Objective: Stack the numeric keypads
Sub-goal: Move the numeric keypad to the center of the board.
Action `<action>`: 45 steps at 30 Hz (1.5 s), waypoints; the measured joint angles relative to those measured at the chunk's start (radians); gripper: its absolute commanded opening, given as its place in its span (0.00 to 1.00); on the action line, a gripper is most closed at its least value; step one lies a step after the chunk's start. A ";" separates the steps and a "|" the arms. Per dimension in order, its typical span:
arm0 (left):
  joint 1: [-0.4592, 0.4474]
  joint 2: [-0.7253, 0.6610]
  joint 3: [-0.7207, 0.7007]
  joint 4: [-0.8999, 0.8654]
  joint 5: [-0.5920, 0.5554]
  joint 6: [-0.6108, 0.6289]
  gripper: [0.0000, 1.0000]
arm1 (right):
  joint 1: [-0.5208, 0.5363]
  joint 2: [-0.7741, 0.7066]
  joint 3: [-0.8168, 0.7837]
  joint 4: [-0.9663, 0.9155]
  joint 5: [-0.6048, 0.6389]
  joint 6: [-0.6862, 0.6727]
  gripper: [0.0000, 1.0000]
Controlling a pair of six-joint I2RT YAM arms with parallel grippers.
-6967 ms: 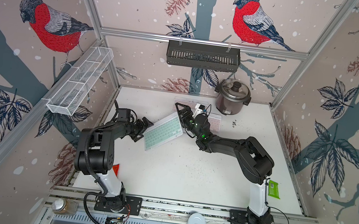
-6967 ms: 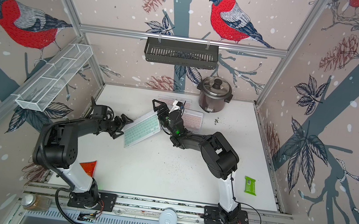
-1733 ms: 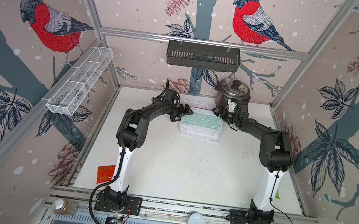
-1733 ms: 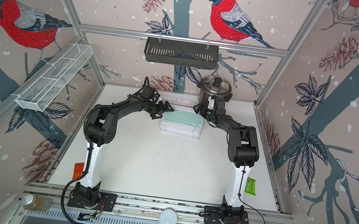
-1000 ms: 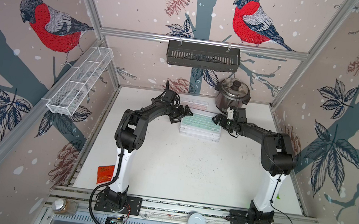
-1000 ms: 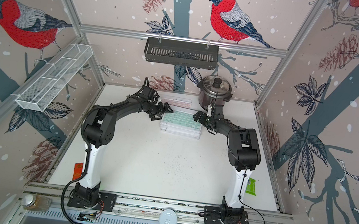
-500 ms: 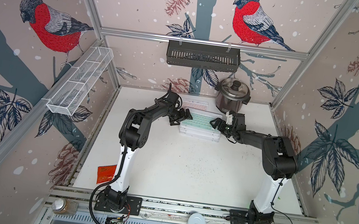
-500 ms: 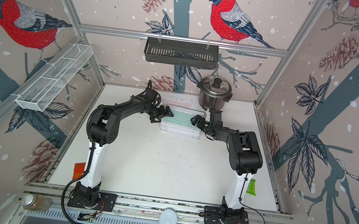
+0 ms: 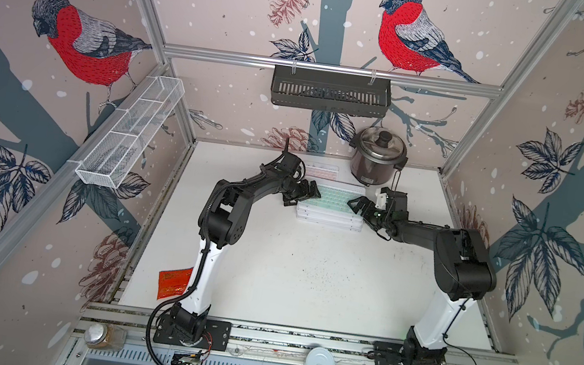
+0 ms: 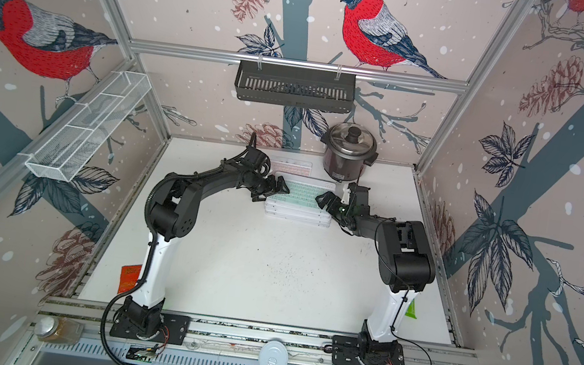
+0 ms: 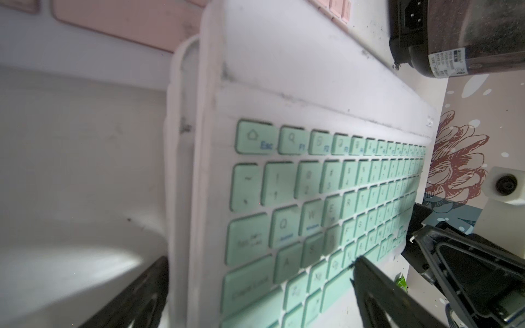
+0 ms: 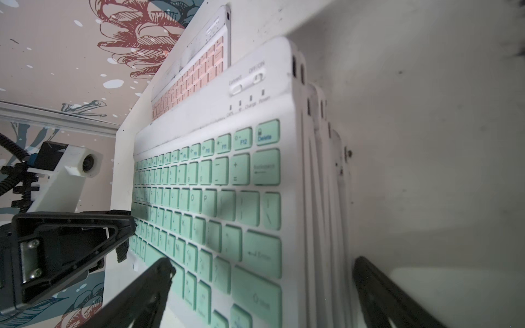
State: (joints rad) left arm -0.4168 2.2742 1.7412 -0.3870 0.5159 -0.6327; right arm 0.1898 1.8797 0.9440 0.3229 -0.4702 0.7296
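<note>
Left end effector (image 9: 301,198) and right end effector (image 9: 358,211), jaws apart, flank the numeric keypads (image 9: 334,200) stacked between them; uneven nudging could skew them.

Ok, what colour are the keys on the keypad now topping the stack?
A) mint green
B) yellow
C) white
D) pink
A: the top keypad on the stack has mint green keys, while the pink keypad lies behind the stack.
</note>
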 measured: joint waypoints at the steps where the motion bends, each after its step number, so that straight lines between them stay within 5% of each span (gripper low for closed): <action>1: -0.007 0.001 0.002 0.004 -0.004 -0.004 0.99 | -0.005 -0.009 -0.008 -0.005 0.001 0.000 0.99; 18: -0.122 0.055 0.085 0.027 -0.044 -0.048 0.99 | -0.116 -0.108 -0.111 -0.043 0.033 -0.053 1.00; 28: -0.013 -0.035 0.066 -0.109 0.030 -0.016 0.99 | -0.141 -0.209 -0.060 -0.175 -0.031 -0.099 0.99; 37: 0.172 -0.063 0.179 -0.224 0.000 0.056 0.99 | -0.036 -0.286 0.169 -0.395 0.149 -0.204 1.00; 45: 0.264 0.112 0.378 -0.214 -0.020 0.059 0.99 | 0.201 0.023 0.608 -0.541 0.353 -0.314 0.99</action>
State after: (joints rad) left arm -0.1528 2.3863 2.1197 -0.6010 0.4957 -0.5735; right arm 0.3904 1.9022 1.5517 -0.2180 -0.1173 0.4152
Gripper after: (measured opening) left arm 0.988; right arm 0.995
